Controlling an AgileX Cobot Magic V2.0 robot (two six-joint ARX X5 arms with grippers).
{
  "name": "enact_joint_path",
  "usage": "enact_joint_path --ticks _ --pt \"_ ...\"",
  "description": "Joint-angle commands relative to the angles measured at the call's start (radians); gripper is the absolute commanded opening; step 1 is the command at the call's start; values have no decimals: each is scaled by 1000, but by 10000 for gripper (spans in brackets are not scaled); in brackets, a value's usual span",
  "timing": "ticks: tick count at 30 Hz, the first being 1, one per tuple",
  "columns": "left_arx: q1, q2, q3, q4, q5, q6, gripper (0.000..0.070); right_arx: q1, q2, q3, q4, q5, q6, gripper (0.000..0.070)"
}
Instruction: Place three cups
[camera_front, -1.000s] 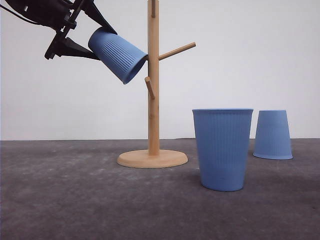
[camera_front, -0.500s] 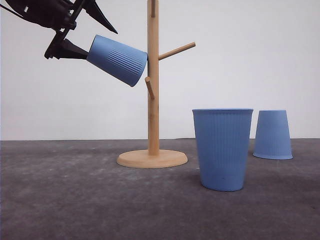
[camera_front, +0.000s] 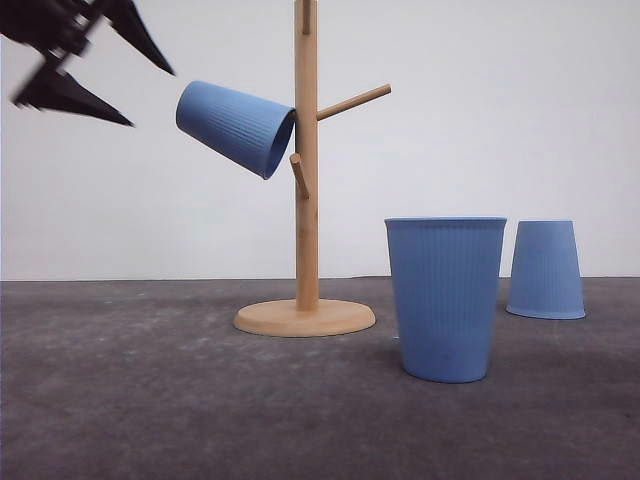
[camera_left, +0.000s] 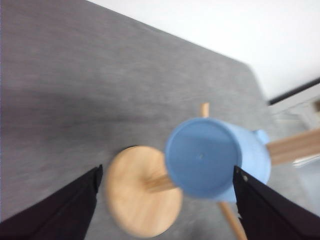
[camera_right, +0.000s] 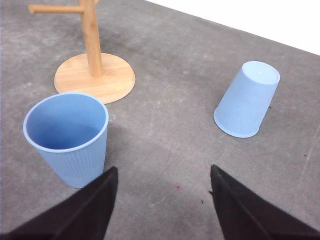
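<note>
One cup (camera_front: 236, 127) hangs mouth-first on a peg of the wooden rack (camera_front: 306, 200), tilted with its flat base toward the left gripper (camera_front: 110, 80), so a third of the job looks done. That gripper's jaws are spread wide and hold nothing, near the hung cup's base but apart from it. Two cups are left on the desk (camera_front: 150, 400): an upright cup (camera_right: 67, 137) near the rack's round foot and an upside-down cup (camera_right: 247, 100) farther off. The right gripper (camera_right: 162, 210) hovers above the desk short of them, jaws wide and empty.
</note>
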Motion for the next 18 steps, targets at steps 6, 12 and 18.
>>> enact_joint_path --ticks 6,12,18 --pt "10 -125 12 -215 -138 263 385 3 3 13 10 1 12 373" --pt "9 -248 -128 -177 -163 272 386 3 3 13 11 8 25 373" --pt "10 -399 -366 -25 -195 233 389 2 26 21 1 99 177 373"
